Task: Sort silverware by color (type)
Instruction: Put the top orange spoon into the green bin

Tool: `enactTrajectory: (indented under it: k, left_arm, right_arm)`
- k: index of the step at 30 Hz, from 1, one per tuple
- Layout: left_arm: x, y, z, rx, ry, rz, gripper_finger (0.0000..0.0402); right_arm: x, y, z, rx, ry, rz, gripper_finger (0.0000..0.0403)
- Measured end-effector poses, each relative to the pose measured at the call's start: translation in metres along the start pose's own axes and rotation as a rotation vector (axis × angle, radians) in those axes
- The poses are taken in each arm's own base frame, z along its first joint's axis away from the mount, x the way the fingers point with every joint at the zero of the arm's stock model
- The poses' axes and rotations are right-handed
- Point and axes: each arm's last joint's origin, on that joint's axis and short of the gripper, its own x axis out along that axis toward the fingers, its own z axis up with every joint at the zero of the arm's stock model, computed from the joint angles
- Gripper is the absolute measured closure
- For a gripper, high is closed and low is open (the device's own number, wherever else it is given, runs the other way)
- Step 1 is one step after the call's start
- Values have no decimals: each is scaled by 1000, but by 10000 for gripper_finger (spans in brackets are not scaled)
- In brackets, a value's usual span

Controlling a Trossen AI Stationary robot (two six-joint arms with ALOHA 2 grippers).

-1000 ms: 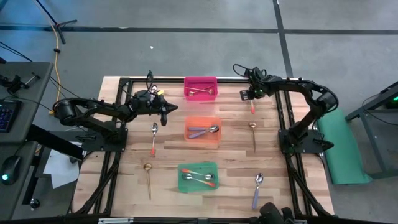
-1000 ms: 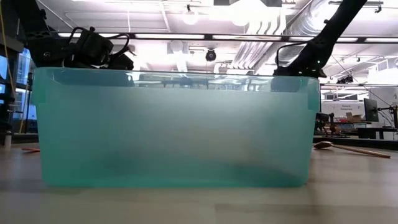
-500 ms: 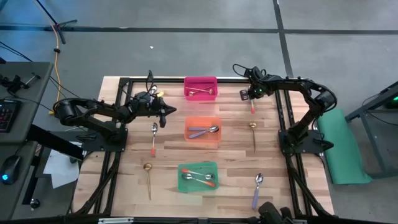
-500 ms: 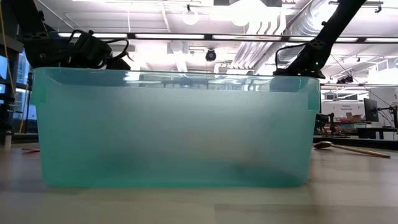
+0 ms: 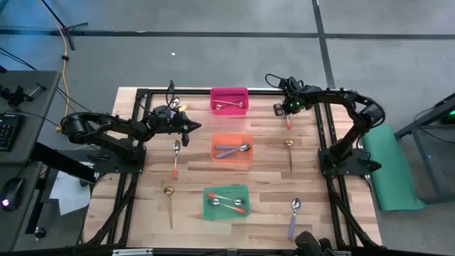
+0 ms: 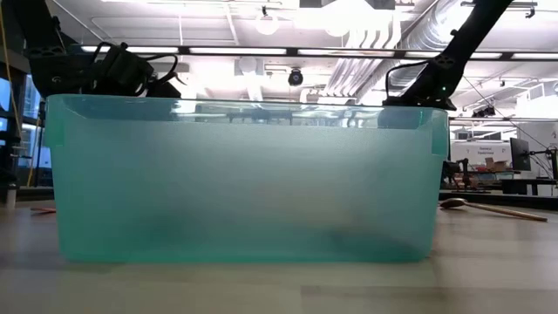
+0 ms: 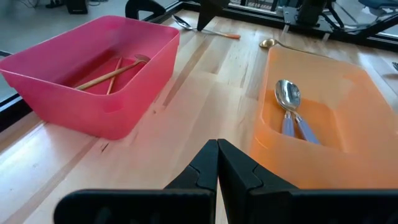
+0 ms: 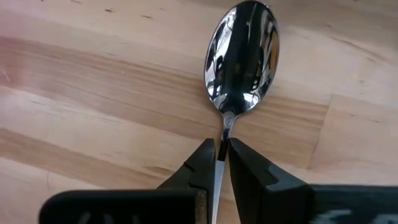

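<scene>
My right gripper (image 5: 288, 108) is near the table's far right, shut on a silver spoon with an orange-red handle (image 5: 288, 122). My left gripper (image 5: 190, 128) is shut and empty, hovering over bare wood left of the orange bin (image 5: 232, 147), which holds purple-handled spoons (image 7: 292, 115). The pink bin (image 5: 229, 101) holds gold spoons (image 7: 112, 73), and the green bin (image 5: 226, 201) holds orange-red-handled ones. Loose on the table lie an orange-red-handled spoon (image 5: 175, 158), two gold spoons (image 5: 170, 203) (image 5: 289, 153) and a purple-handled spoon (image 5: 294, 217). My right gripper (image 8: 222, 155) pinches the spoon's thin neck (image 8: 224, 127) just behind the bowl (image 8: 242, 56), between its two fingertips. The fingers lie along the spoon, and the handle runs back between them. The bowl looks to lie on the wood; I cannot tell whether any part is lifted.
The green bin (image 6: 244, 174) fills most of the low view, with a gold spoon (image 6: 488, 207) on the table to its right. Black frame rails run along the table's left, right and far edges. Bare wood lies between the bins and the loose spoons.
</scene>
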Motion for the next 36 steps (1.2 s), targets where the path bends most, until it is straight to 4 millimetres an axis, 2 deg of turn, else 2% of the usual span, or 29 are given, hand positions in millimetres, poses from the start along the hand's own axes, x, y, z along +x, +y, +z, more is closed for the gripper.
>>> enactTrajectory:
  k: [15,21,24,28,32,36]
  left_arm:
    - [0,0,0,0,1,-2,402]
    - [0,0,0,-7,1,-2,402]
    - [-1,-1,-3,-8,4,-2,402]
    - [-4,-2,-8,-12,11,-2,402]
    - [-6,-2,-11,-15,15,3,402]
    - [-6,-2,-11,-15,16,3,402]
  right_arm:
    - [6,11,-5,-31,36,-56,372]
    - [1,11,-5,-110,24,-45,399]
    - [-12,14,-2,-123,22,-20,400]
    - [-36,30,-2,-178,-2,7,402]
    - [-63,59,-13,-254,-26,58,402]
    - [-89,95,-38,-340,-23,116,402]
